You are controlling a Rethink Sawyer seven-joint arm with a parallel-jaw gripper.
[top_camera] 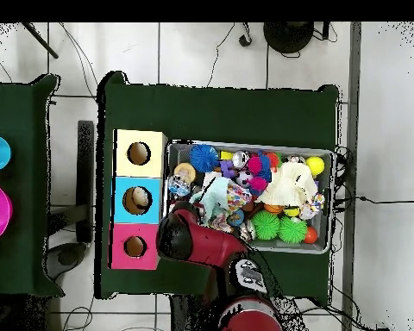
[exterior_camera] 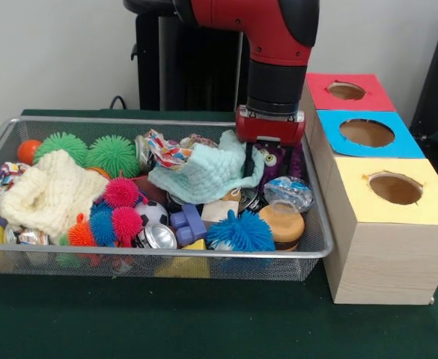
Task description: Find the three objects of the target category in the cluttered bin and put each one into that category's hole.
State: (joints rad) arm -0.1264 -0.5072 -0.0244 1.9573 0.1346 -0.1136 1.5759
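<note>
A purple toy with big eyes lies under your gripper (exterior_camera: 257, 166) in the wire mesh bin (exterior_camera: 312, 250). You cannot tell whether the gripper grasps it.

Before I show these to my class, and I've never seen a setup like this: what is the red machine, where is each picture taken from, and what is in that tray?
The red machine is a robot arm; its grasping end, the end effector, reaches down into a wire bin over a purple toy with big eyes. Whether it holds anything cannot be told.

One picture looks across the table at the robot, the other straight down from above.

The bin holds spiky rubber balls, a cream cloth, cans and small toys. Beside it stand three boxes with holes: red, blue and yellow.
</note>
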